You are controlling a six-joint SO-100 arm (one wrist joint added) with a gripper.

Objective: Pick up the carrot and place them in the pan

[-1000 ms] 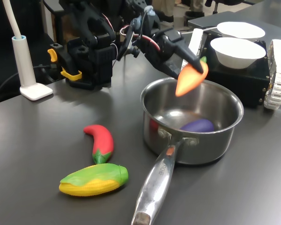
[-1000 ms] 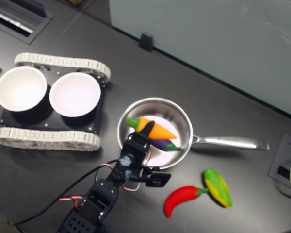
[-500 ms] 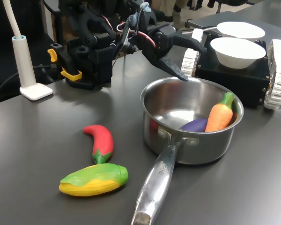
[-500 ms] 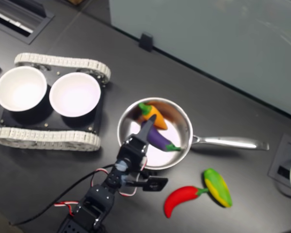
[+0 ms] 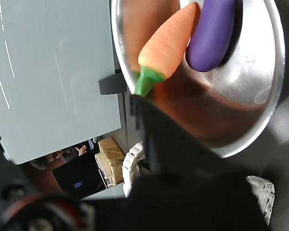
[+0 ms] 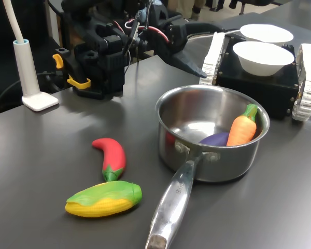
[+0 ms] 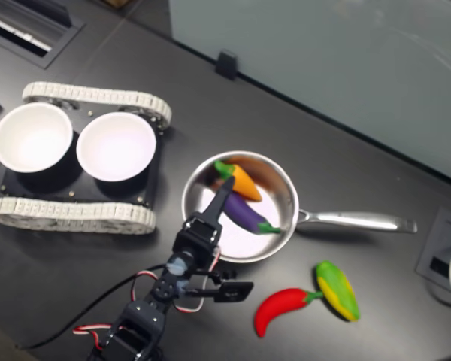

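Carrot first: the orange, tapered plastic carrot (image 6: pixel 242 128) with its small green stem lies inside the shiny round stainless-steel pan (image 6: pixel 212 158), leaning against the pan's inner wall with the green top up near the rim. Beside it in the pan, touching it, lies a purple toy eggplant (image 6: pixel 217 139); the wrist view shows the two pressed side by side, carrot (image 5: pixel 167 42) and eggplant (image 5: pixel 211 32), on the reflective pan floor (image 5: pixel 241 96).

In the first exterior view, the pan's long metal handle (image 6: pixel 171 207) reaches toward the camera. Left of that handle lie a red plastic chili pepper (image 6: pixel 111 157) and a yellow corn cob in a green husk (image 6: pixel 104 198), near each other and apart from the pan.

The black robot gripper (image 6: pixel 194 49) hangs above the table, behind the pan in the first exterior view, its jaws spread wide and holding nothing. In the second exterior view, one dark finger (image 7: pixel 219 199) points over the pan's rim toward the carrot (image 7: pixel 240 180) without touching it.

Beyond the pan, two white bowls (image 6: pixel 263 57) sit on a black tracked platform (image 6: pixel 259 85).
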